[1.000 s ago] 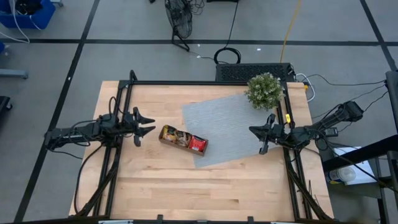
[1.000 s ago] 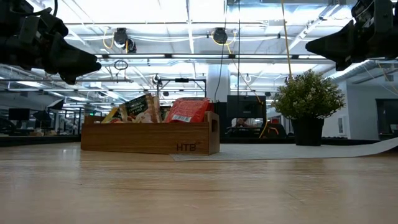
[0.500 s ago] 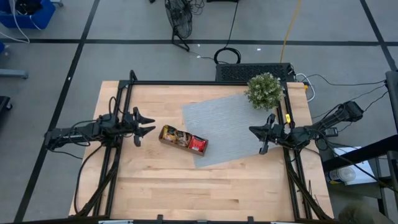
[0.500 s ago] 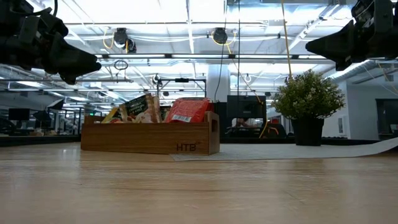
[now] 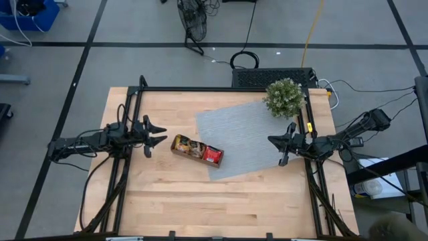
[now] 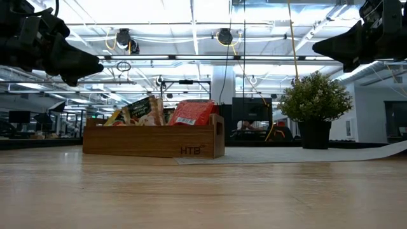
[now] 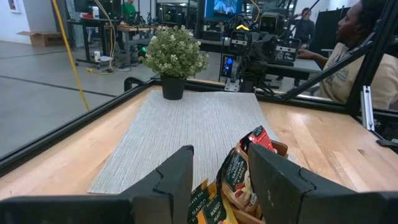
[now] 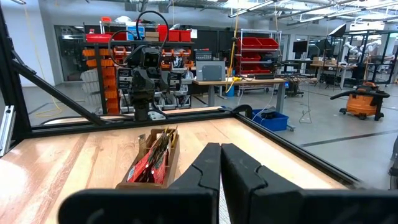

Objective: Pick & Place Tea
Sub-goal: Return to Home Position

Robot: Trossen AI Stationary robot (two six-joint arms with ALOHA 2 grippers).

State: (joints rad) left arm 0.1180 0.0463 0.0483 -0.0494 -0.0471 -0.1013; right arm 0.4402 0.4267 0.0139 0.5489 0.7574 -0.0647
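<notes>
Left gripper point(image 5: 161, 134) hovers above the tabletop point(image 5: 200, 201), just left of the wooden tray point(image 6: 152, 145). Fingers spread, holding nothing. Right gripper point(image 5: 271, 140) hangs over the right edge of the grey mat point(image 5: 247, 127), fingers pressed together, empty. Tea sachets point(image 5: 196, 149) stand in the tray, red ones at the end nearest the mat. Potted plant point(image 5: 285, 97) sits on the mat's far corner.

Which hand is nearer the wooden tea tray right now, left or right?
Left. The left hand hovers just off the left end of the wooden tray, fingers open. The right hand is shut over the right part of the grey mat, well right of the tray.
</notes>
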